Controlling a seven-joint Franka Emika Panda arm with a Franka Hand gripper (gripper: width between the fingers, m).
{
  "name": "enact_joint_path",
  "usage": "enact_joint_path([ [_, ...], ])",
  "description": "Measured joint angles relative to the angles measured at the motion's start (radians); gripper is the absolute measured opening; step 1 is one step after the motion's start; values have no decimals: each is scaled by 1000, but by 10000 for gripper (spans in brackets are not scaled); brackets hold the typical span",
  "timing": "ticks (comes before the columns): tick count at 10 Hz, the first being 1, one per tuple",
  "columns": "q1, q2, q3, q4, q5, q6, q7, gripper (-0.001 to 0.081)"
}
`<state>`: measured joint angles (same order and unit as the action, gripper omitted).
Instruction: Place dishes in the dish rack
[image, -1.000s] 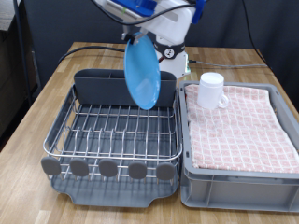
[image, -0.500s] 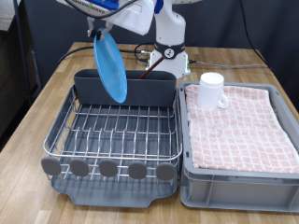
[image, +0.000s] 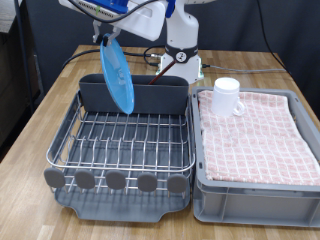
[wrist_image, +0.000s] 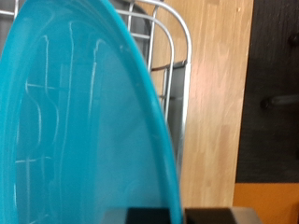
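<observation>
The bright-blue plate (image: 118, 76) hangs on edge from my gripper (image: 106, 38), above the dish rack (image: 125, 140) near the tall grey end compartment (image: 135, 95) on the exterior view's left side. The gripper is shut on the plate's top rim. In the wrist view the plate (wrist_image: 75, 121) fills most of the picture, with the chrome wires of the rack (wrist_image: 173, 56) behind it; the fingers barely show. The white mug (image: 228, 96) stands on the pink checked cloth in the grey bin (image: 258, 140). The wooden spoon stands in the tall grey end compartment.
The grey bin with the cloth sits on the exterior view's right of the rack. Round grey tabs (image: 117, 180) line the rack's near edge. The arm's base (image: 182, 45) and cables stand behind the rack on the wooden table (image: 40, 120).
The plate has moved from over the rack's right part to its left side; the arm swung to the exterior view's left.
</observation>
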<state>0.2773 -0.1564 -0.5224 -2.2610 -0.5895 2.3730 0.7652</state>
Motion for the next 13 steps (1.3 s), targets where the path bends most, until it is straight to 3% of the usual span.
enact_joint_path([
  [4,-6,33,-22,-2,-85,50,-38,23],
  [10,-19,104,-95,-53,-189,283,-132,23],
  [13,-26,116,-113,-79,-247,320,-114,23],
])
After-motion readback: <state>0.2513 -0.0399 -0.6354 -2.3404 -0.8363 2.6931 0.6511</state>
